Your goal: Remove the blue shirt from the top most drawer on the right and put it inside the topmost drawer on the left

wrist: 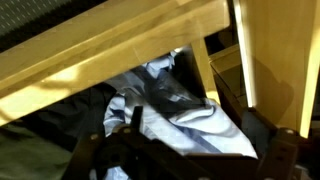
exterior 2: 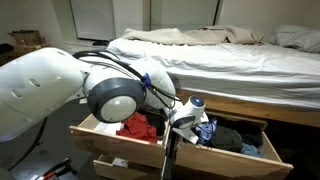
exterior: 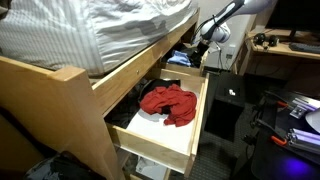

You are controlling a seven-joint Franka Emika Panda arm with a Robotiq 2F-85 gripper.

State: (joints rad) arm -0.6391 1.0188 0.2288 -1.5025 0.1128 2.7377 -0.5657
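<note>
The blue shirt, blue and white striped, lies bunched on dark clothes in the open topmost right drawer. It also shows in both exterior views. My gripper reaches down into that drawer under the bed frame. Its fingers stand apart on either side of the shirt, so it looks open, with the cloth between them. The gripper also shows in both exterior views. The topmost left drawer is open and holds a red garment.
The wooden bed frame and the mattress hang just above the drawers. Lower drawers stand partly open below. A desk with cables and a dark box stand beside the bed.
</note>
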